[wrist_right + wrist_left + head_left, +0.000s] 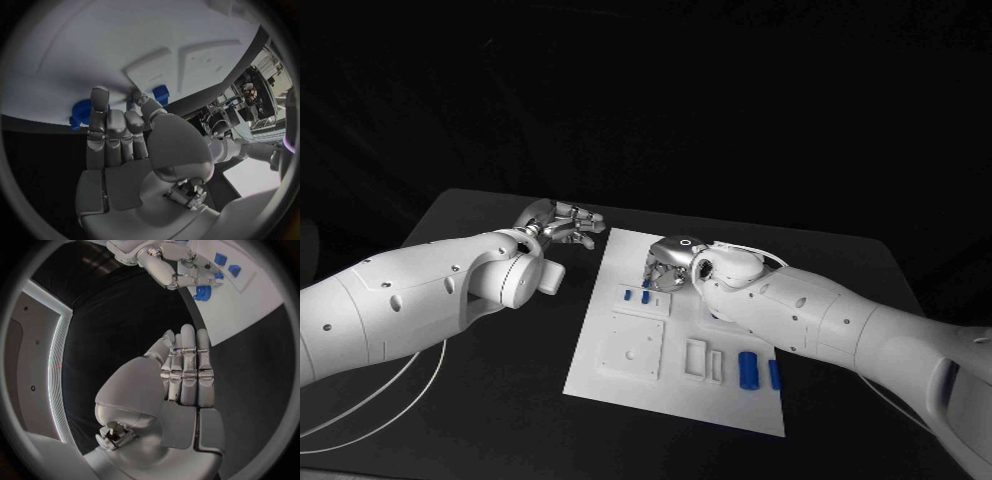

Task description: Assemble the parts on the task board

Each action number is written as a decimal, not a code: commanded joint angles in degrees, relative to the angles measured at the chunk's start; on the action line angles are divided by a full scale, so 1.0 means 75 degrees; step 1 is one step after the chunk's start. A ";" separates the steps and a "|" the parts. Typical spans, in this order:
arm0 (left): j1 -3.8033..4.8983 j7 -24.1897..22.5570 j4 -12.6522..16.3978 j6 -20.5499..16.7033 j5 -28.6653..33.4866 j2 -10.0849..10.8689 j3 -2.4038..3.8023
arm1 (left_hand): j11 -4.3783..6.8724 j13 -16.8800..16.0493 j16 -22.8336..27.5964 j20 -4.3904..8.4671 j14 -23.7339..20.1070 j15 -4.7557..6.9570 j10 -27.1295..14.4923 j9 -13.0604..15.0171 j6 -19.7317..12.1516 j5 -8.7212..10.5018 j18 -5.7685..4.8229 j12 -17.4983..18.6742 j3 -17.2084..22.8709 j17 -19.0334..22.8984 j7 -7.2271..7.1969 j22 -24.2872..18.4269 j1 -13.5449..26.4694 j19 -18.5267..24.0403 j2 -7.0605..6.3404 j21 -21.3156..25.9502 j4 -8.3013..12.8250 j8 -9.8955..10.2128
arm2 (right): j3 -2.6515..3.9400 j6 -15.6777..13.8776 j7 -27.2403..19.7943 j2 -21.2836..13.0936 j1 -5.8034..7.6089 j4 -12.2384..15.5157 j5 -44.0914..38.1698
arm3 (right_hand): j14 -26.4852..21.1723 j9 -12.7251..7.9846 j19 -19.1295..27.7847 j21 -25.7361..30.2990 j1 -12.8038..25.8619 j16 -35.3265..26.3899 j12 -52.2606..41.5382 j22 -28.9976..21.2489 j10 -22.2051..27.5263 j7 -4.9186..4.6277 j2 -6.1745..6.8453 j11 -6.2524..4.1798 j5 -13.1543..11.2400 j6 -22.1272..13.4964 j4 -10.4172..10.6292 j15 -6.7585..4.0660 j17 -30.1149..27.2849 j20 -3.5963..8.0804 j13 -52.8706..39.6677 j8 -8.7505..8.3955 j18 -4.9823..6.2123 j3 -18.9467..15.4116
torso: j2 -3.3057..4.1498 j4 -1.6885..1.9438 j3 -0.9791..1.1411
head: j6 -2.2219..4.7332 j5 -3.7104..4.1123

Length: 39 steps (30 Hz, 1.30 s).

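Blue parts [636,296] under right robot hand [664,270], grip unclear; seat fingers squarely first. Left robot hand [564,225] open, idle off task board [678,385].

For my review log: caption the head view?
Right hand reaches over blue parts on the task board; left hand hovers beside it.

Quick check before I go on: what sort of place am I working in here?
It looks like a robotics lab test bench, though that is a judgement. A black table draped against a dark backdrop carries a white flat task board with small blue parts, and the silver right hand hovers over the board.
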State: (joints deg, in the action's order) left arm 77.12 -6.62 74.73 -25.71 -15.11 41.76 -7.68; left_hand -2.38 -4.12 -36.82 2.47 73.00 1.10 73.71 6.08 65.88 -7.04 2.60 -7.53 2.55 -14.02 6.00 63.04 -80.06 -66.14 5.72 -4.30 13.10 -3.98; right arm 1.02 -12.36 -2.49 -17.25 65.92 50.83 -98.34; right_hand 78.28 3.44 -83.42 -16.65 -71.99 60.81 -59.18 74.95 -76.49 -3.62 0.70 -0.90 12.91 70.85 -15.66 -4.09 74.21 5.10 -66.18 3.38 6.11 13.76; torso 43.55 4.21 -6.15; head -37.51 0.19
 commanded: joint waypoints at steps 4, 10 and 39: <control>0.0012 -0.0006 0.0000 0.0079 -0.0058 -0.0005 0.0008 | -0.0004 0.0006 0.0029 -0.0007 0.0049 0.0000 -0.0047 0.0001 -0.0075 0.0008 -0.0083 0.0037 0.0022 -0.0010 0.0006 0.0027 -0.0005 -0.0031 -0.0011 0.0030 -0.0018 -0.0010 | -0.0048 -0.0006 0.0107 -0.0057 -0.0077 -0.0017 -0.0119 | 0.0040 0.0032 -0.0041 0.0040 0.0121 0.0064 -0.0053 0.0076 -0.0032 0.0047 0.0023 -0.0069 0.0301 0.0091 0.0062 -0.0003 0.0014 0.0008 -0.0005 0.0027 0.0030 -0.0087 | -0.0005 0.0013 -0.0003 | -0.0012 0.0010; 0.0012 0.0001 0.0004 0.0080 -0.0060 0.0012 0.0008 | -0.0004 0.0006 0.0029 -0.0007 0.0049 0.0000 -0.0047 0.0001 -0.0075 0.0008 -0.0083 0.0037 0.0022 -0.0010 0.0006 0.0027 -0.0005 -0.0031 -0.0011 0.0030 -0.0018 -0.0010 | -0.0048 -0.0243 0.0059 -0.0169 -0.0076 0.0026 -0.0129 | 0.0059 0.0032 -0.0069 0.0055 0.0234 0.0071 -0.0026 0.0073 -0.0038 0.0067 0.0120 -0.0091 0.1081 0.0095 0.0145 -0.0015 0.0015 0.0020 0.0015 0.0027 0.0032 -0.0293 | -0.0011 0.0002 -0.0006 | -0.0017 -0.0011; 0.0012 -0.0015 0.0075 0.0185 -0.0131 0.0064 0.0007 | -0.0013 0.0007 0.0026 -0.0011 0.0063 -0.0002 -0.0068 -0.0002 -0.0114 0.0031 -0.0077 0.0041 0.0011 -0.0017 0.0012 0.0030 0.0015 -0.0041 -0.0021 0.0035 -0.0022 -0.0007 | -0.0047 -0.0408 0.0395 -0.0433 -0.0052 0.0357 -0.0366 | 0.0090 0.0030 -0.0132 0.0054 0.0240 0.0058 0.0005 0.0097 -0.0055 0.0079 0.0193 -0.0123 0.1837 0.0087 0.0236 -0.0036 0.0012 0.0041 0.0017 0.0024 0.0020 -0.0580 | -0.0004 -0.0002 -0.0009 | -0.0019 0.0017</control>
State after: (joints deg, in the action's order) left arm 77.12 -6.33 75.09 -25.25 -15.61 42.26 -7.68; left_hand -2.58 -4.12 -36.82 2.47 72.99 1.11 73.50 6.08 65.49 -7.04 2.60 -7.53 2.55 -14.10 6.01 63.22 -80.06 -66.14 5.72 -4.30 13.10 -3.98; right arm 0.70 -15.78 -0.70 -20.59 65.54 53.53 -99.56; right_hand 78.67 3.71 -83.63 -16.39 -70.38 61.08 -59.39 74.92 -76.90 -2.98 1.88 -1.33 26.49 71.79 -13.90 -4.47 74.31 5.31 -66.08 3.70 6.13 8.99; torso 43.52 4.21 -6.17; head -37.60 0.31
